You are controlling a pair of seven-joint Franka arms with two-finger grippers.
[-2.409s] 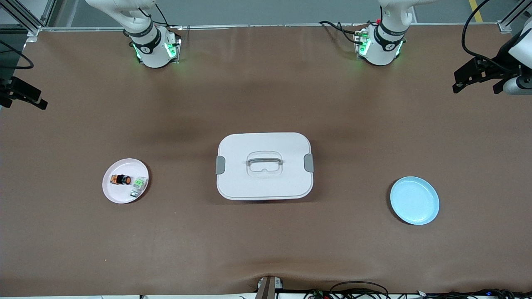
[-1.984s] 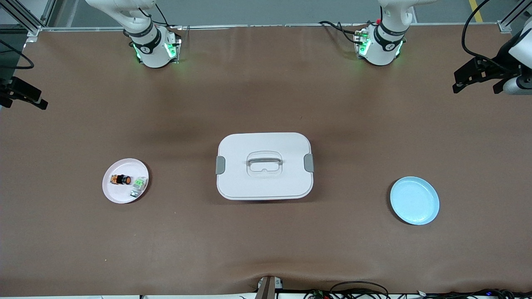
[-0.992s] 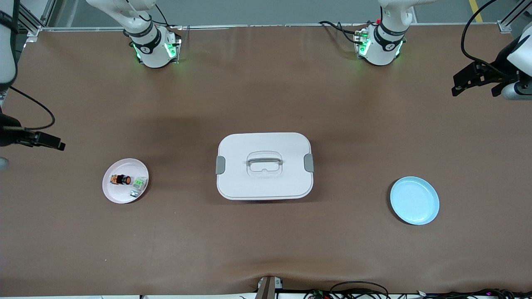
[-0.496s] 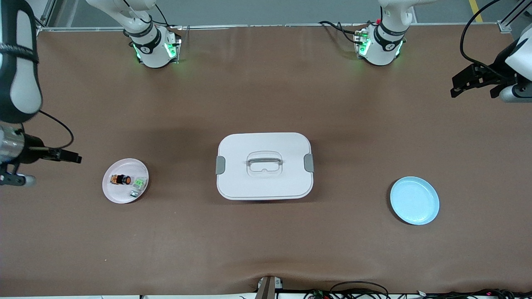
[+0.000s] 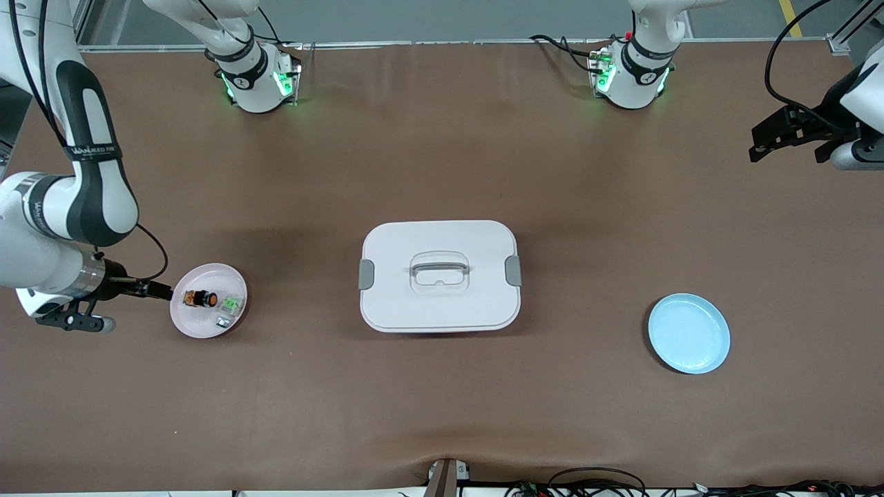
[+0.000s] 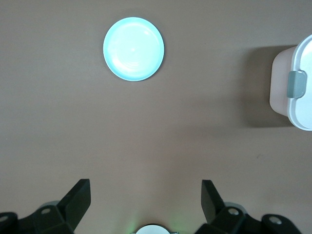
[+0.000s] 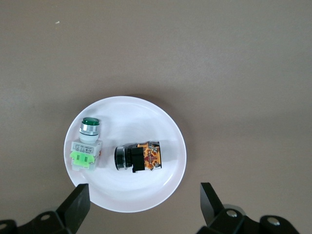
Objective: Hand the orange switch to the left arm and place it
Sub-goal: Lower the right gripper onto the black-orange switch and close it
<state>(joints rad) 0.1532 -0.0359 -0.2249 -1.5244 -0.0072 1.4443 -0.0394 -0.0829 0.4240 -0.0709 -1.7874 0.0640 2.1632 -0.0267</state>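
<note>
The orange switch (image 5: 200, 298) lies on its side on a small pale pink plate (image 5: 193, 321) toward the right arm's end of the table, beside a green-and-clear part (image 5: 233, 302). In the right wrist view the switch (image 7: 140, 158) lies just ahead of my open, empty right gripper (image 7: 144, 191). In the front view the right gripper (image 5: 72, 319) hovers by that plate's edge. The white box (image 5: 439, 304) stands at the table's middle. My left gripper (image 5: 791, 141) is open and empty, high over the left arm's end of the table.
An empty light blue plate (image 5: 688, 333) sits toward the left arm's end, nearer the front camera than the box. It also shows in the left wrist view (image 6: 133, 48), with one latched end of the box (image 6: 297, 87).
The right arm has swung in from the table's edge and come down beside the pink plate. The left gripper has shifted only slightly. The switch and box have not moved.
</note>
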